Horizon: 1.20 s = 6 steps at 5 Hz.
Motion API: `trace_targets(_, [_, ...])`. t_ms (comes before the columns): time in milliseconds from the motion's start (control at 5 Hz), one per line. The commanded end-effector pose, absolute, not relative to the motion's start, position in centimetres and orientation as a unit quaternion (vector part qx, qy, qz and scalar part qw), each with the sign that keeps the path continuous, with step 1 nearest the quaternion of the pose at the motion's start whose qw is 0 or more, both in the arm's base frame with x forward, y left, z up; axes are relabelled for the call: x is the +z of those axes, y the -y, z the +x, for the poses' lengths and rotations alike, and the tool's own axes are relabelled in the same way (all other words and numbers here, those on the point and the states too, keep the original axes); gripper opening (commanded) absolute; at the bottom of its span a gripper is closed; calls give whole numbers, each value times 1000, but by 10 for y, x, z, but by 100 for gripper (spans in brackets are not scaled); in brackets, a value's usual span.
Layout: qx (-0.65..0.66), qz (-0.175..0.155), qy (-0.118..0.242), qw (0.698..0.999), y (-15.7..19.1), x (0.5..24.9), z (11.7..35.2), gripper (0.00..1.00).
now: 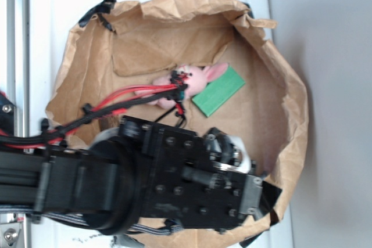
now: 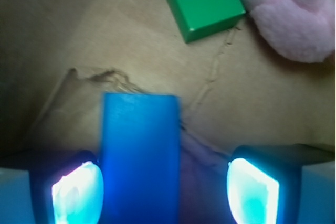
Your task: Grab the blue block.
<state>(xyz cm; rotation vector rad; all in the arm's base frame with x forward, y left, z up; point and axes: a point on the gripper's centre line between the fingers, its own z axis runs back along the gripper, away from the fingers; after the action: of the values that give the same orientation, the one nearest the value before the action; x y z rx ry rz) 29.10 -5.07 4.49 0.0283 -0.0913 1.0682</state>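
Looking down the wrist view: flat bright-blue rectangular block (image 2: 140,156) lies on crumpled brown paper (image 2: 79,35), long axis running straight away from the camera, far short end square-on, near end cut off by the bottom edge. It sits between the fingers of the black robot hand (image 2: 165,191), which are spread apart; left pad (image 2: 77,192) is just beside the block's edge, right pad (image 2: 252,192) well clear. Flat green block (image 2: 202,1) and pink plush bunny (image 2: 294,17) lie beyond, near each other. In the exterior view the arm hides the blue block.
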Motion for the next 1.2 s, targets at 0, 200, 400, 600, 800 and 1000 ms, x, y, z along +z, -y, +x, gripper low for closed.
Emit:
trace_targets(0, [504,39,84,859,49,33,308,100])
trace_targets(200, [510,44,80,855,44,29,314,0])
trace_targets(400, [489,14,61,870,32,70,310,0])
trace_targets(600, [458,32,68,886,7,111,306,0])
trace_targets(800, [431,54,86,896,-19,149,291,0])
trace_targets(1000, [397,78,98,909,-32,174,286,0])
